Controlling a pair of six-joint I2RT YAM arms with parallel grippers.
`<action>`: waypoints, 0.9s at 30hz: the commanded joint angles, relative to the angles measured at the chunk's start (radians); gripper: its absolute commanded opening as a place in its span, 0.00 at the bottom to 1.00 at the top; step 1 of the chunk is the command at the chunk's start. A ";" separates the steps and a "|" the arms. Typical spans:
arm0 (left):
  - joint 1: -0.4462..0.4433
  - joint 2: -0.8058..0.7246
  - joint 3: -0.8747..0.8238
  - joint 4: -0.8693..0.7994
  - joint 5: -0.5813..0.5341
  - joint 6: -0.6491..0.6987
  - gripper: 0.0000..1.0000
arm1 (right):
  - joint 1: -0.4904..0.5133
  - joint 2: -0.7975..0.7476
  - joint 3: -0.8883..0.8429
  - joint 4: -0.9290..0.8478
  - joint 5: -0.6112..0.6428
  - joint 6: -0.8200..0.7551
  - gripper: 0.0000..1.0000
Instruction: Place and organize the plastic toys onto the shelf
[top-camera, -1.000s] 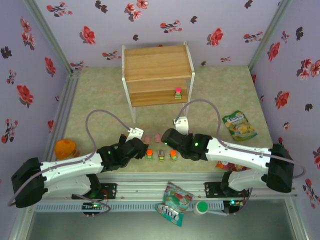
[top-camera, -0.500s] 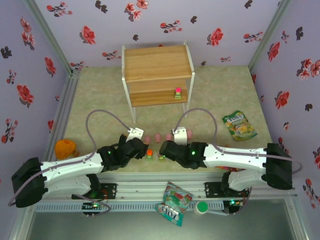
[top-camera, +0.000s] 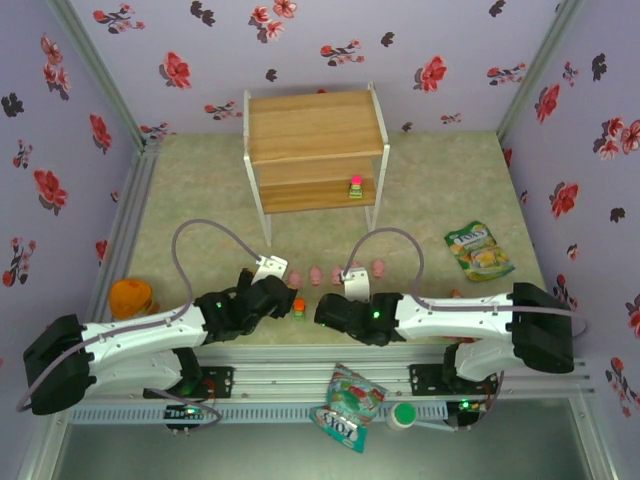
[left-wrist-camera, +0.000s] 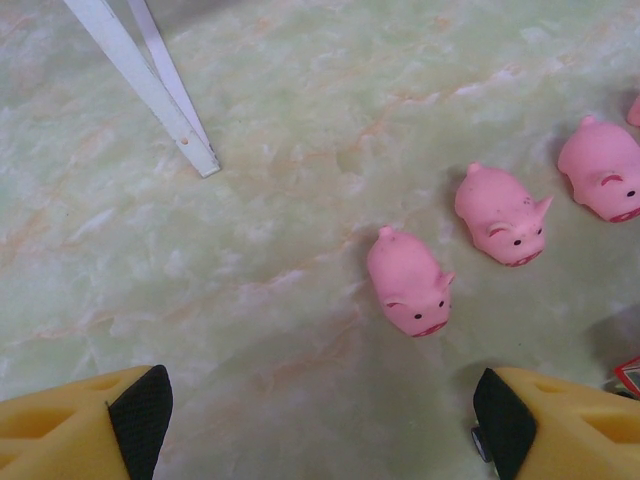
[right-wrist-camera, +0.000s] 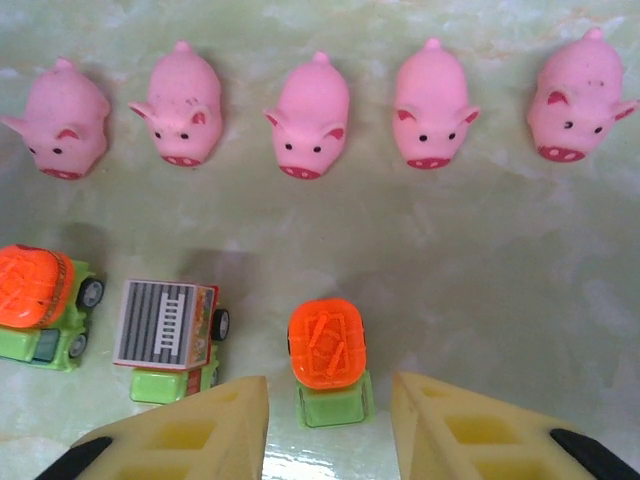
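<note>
Five pink pig figures lie in a row on the marbled table. Before them stand three green-based blocky toys: an orange-topped toy, a grey-topped toy and a second orange-topped toy between the right gripper's narrowly parted jaws, not visibly touched. A pink-topped toy sits on the wooden shelf's lower board, the left gripper's jaws are spread wide and empty beside the pigs, and a green snack bag lies well apart.

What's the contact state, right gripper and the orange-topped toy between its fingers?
Apart. Right wrist view: the right gripper straddles the orange-topped toy, bare table visible on both sides.
</note>
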 joint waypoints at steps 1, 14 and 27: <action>-0.006 0.012 0.028 0.009 -0.008 0.011 0.84 | 0.008 0.021 -0.024 0.019 -0.011 0.030 0.39; -0.007 0.010 0.027 0.007 -0.007 0.013 0.84 | 0.006 0.088 -0.073 0.123 -0.041 0.040 0.41; -0.008 0.009 0.027 0.007 -0.008 0.013 0.84 | -0.005 0.114 -0.092 0.149 -0.049 0.046 0.41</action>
